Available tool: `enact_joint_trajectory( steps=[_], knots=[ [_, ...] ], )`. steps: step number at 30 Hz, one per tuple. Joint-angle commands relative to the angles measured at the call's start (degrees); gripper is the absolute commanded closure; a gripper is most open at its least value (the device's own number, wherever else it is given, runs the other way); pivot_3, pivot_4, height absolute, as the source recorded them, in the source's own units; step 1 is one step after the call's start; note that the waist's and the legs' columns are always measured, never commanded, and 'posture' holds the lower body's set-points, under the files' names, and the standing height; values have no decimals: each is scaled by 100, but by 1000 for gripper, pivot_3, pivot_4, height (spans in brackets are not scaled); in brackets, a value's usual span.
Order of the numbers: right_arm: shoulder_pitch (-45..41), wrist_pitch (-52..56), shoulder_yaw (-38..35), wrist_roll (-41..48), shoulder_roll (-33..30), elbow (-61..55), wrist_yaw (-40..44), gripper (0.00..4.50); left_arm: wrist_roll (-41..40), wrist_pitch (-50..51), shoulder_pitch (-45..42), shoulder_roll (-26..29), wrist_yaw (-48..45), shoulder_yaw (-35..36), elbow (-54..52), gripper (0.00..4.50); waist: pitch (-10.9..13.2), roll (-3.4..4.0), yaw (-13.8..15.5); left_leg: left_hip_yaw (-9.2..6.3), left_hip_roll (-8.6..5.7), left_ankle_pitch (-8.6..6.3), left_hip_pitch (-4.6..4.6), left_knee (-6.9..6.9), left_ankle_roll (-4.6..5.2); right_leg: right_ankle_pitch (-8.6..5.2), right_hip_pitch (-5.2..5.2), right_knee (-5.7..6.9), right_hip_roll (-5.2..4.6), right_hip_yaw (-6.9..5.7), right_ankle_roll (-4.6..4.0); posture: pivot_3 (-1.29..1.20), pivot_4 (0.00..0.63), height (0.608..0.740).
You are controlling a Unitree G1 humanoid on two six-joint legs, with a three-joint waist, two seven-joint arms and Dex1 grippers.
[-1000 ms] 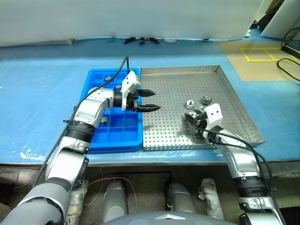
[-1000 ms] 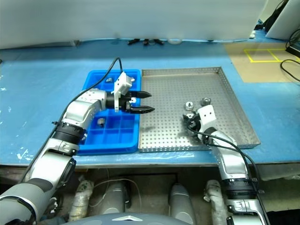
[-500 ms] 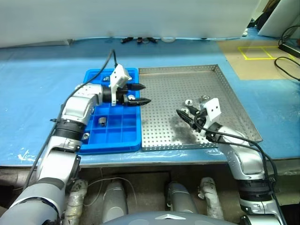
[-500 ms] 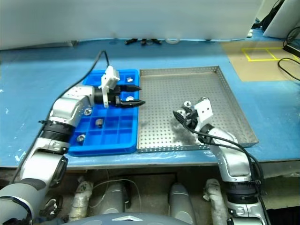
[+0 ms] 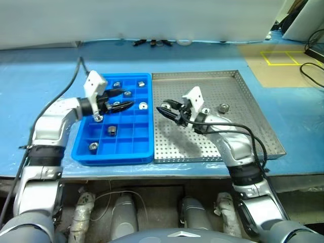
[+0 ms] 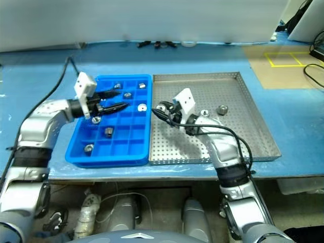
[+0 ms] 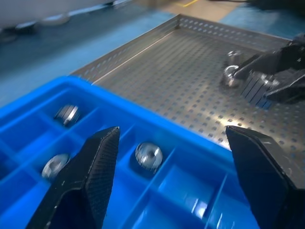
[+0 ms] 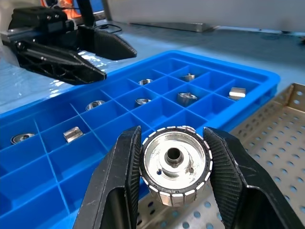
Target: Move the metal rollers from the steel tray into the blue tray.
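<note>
Steel roller clamped in the right gripper [image 6: 161, 108], carried toward the blue tray [image 6: 132, 150].

Its black fingers [image 8: 125, 169] are clenched on a roller [image 8: 174, 161], held by its sides above the left part of the steel tray [image 6: 253, 132], close to the edge it shares with the blue tray. The left gripper [image 5: 119, 99] hangs over the blue tray's far rows, fingers [image 7: 97, 157] spread and grasping nothing. Several compartments already hold rollers; two more [image 6: 221, 109] lie loose on the steel tray. The step in hand looks like the carry across. Next, I judge, the right gripper must clear the blue rim, settle over an unfilled compartment and let go low, so the roller does not bounce out.
</note>
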Motion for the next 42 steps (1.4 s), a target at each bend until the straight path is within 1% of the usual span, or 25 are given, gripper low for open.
enact_joint_trajectory(
  steps=[1, 5, 9, 15, 21, 24, 30, 32, 34, 35, 39, 42],
  knots=[
    [-347, -472, 129, -143, 222, 416, 153, 2827, -257, 226, 300, 270, 146, 391, -598, 754, 1, -1, 29, 0, -1, 0, 0, 0, 0, 0, 0, 0, 0, 0, 0, 22, 150, 740],
    [-594, -669, 266, -230, 496, 905, 337, 2827, -373, 404, 687, 489, 270, 645, -787, 754, 1, -2, 130, -2, -1, 0, -2, -1, 0, 0, -1, 1, -1, 0, -1, 38, 150, 740],
    [-657, -750, 384, -317, 644, 1049, 496, 2827, -437, 456, 835, 523, 364, 645, -903, 754, 1, -2, 219, -3, -2, 1, -3, -4, -2, -1, 1, 0, -2, 0, -1, 46, 150, 740],
    [-501, -294, 239, -10, 482, 781, 955, 2827, -489, 507, 764, 505, 429, 554, -947, 754, 1, -2, 270, -6, -1, 4, -3, -4, -7, -1, 1, 3, -1, 1, -1, 37, 150, 740],
    [-405, 12, 193, 68, 533, 830, 936, 2827, -482, 460, 665, 489, 406, 431, -835, 754, 1, -3, 260, -8, 1, 8, -1, -5, -14, -1, 0, 5, 2, 2, -1, 13, 150, 740],
    [-324, 61, 308, -38, 555, 901, 950, 2827, -450, 426, 576, 474, 387, 360, -734, 754, 1, -3, 253, -8, 0, 9, 0, -5, -15, -1, 0, 6, 3, 1, -1, 7, 150, 740],
    [-258, 260, 276, -1, 578, 770, 908, 2827, -455, 375, 460, 461, 341, 252, -618, 754, 1, -3, 253, -8, 0, 9, 0, -5, -16, -1, 0, 6, 2, 2, -1, -5, 150, 740],
    [-236, 281, 274, 2, 582, 731, 907, 2100, -446, 357, 435, 458, 328, 225, -585, 754, 1, -3, 253, -8, 0, 10, 0, -5, -17, -1, 0, 6, 2, 2, -1, -8, 150, 740],
    [-234, 287, 265, -12, 584, 712, 882, 1567, -441, 350, 401, 451, 312, 199, -566, 754, 1, -3, 253, -8, 0, 10, 1, -6, -17, -1, 0, 6, 2, 2, -1, -11, 150, 740],
    [-249, 294, 248, -42, 571, 713, 833, 1209, -439, 348, 372, 445, 304, 186, -554, 754, 1, -3, 252, -8, 0, 10, 0, -5, -17, -1, 0, 6, 2, 2, -1, -13, 150, 740],
    [-255, 146, 66, -51, 476, 591, 709, 1209, -441, 305, 290, 415, 258, 147, -492, 754, 1, -3, 254, -8, -1, 10, 1, -5, -17, 0, 1, 7, 2, 2, -1, -21, 150, 740],
    [-269, -76, -234, -60, 267, 509, 544, 1209, -493, 303, 171, 297, 253, 85, -457, 754, 1, -3, 270, -8, -1, 11, -1, -5, -19, 0, 1, 8, 1, 2, -1, -31, 150, 740]
  ],
)
